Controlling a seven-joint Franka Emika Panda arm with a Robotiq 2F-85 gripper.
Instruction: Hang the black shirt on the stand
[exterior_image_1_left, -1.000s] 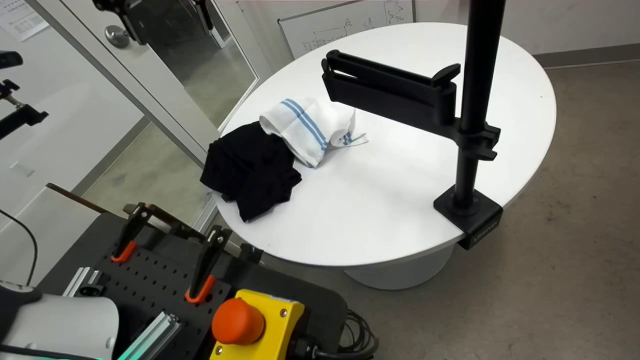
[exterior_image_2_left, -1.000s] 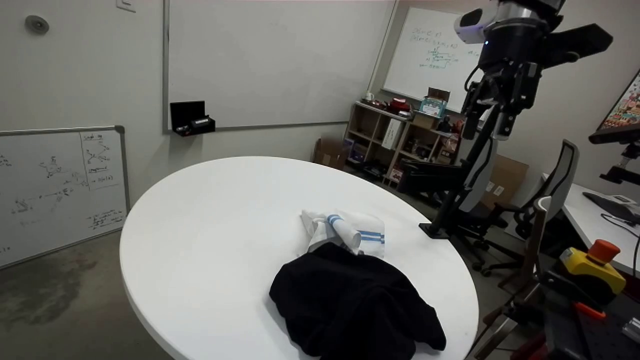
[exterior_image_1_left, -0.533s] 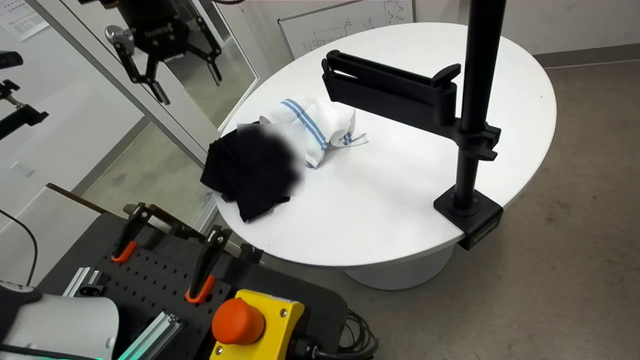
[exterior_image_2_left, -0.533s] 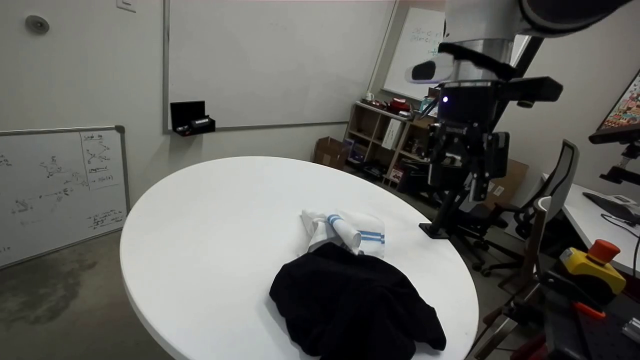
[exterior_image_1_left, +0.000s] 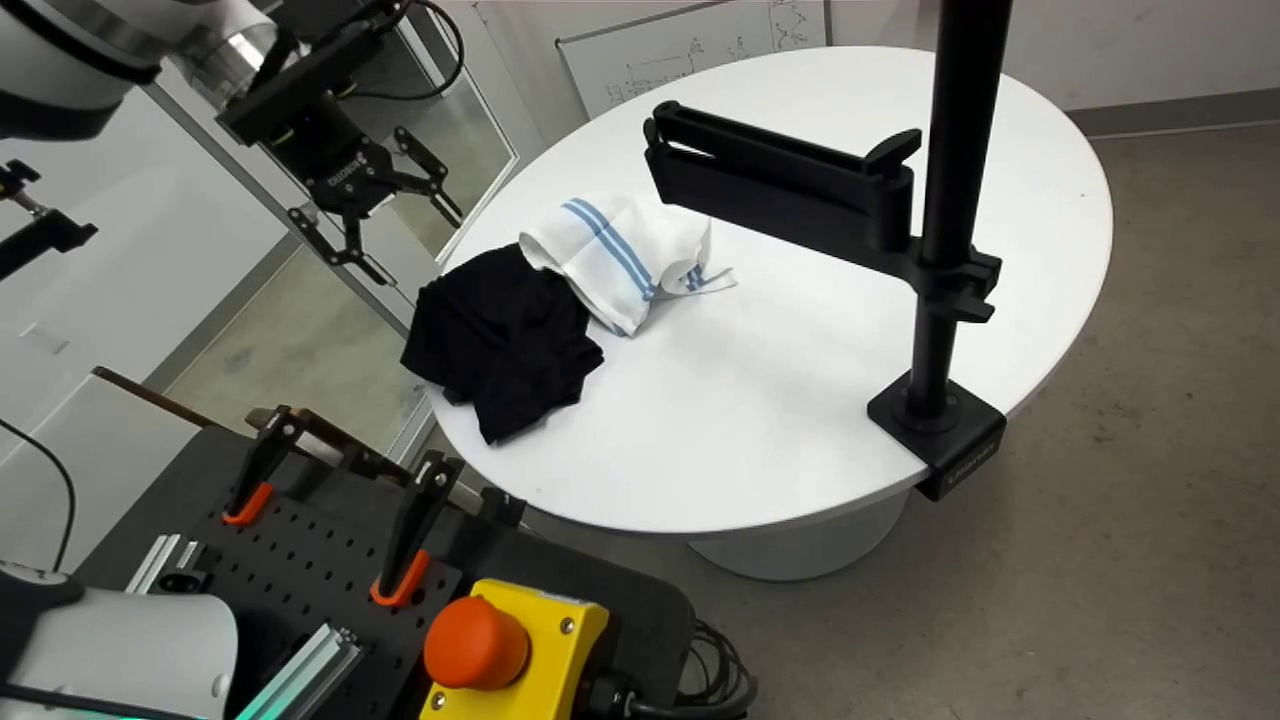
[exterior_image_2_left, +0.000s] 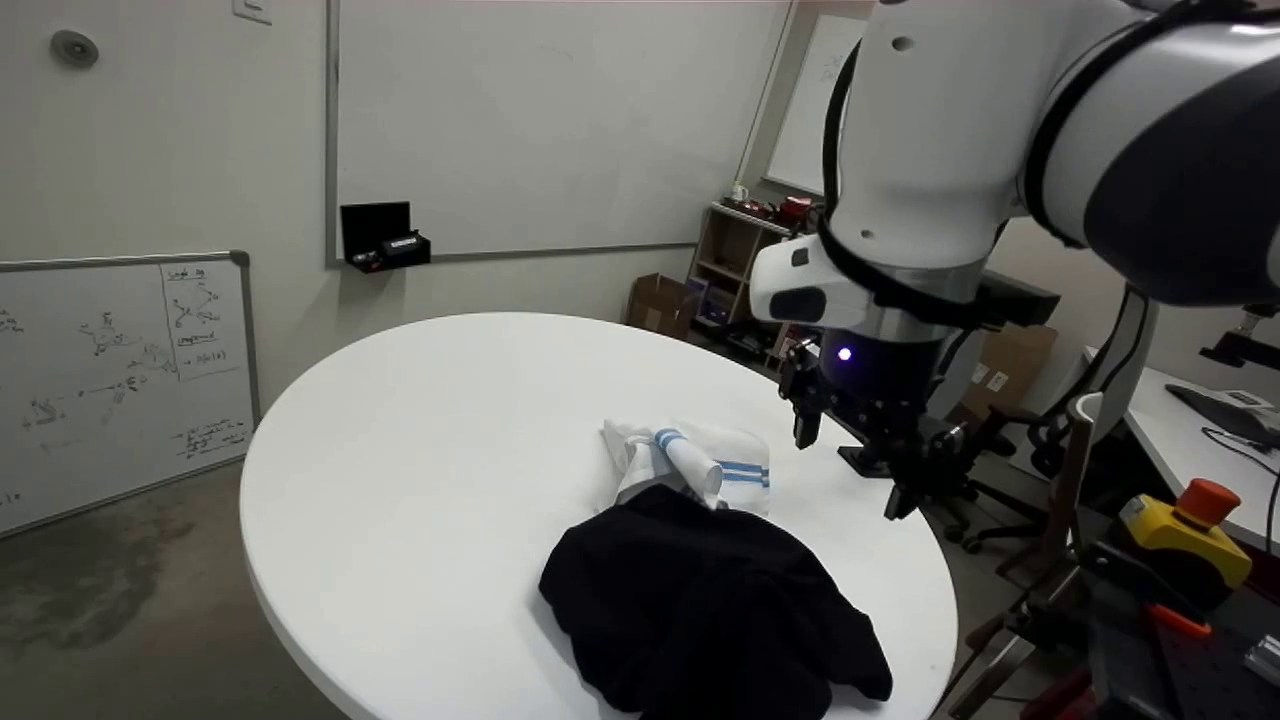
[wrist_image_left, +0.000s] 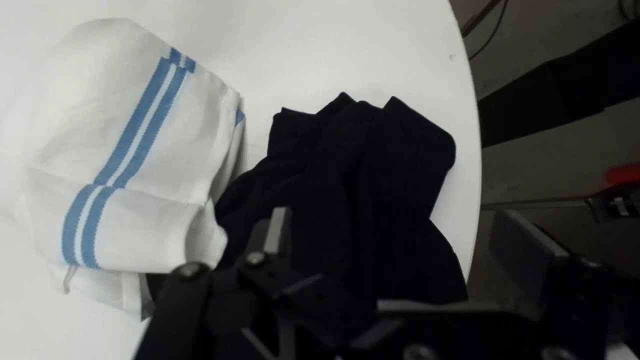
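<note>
while the gripper (exterior_image_1_left: 425, 250) hangs tilted in the air with its fingers spread wide, the black shirt (wrist_image_left: 360, 200) lies crumpled on the table (exterior_image_1_left: 760, 430), lower than the fingertips; in the wrist view it shows between and beyond them. a white cloth (wrist_image_left: 125, 135) with blue stripes touches the shirt and lies outside the gap between the fingers. the black stand (exterior_image_1_left: 940, 255) rises from the table's edge, well apart from the fingers.
</note>
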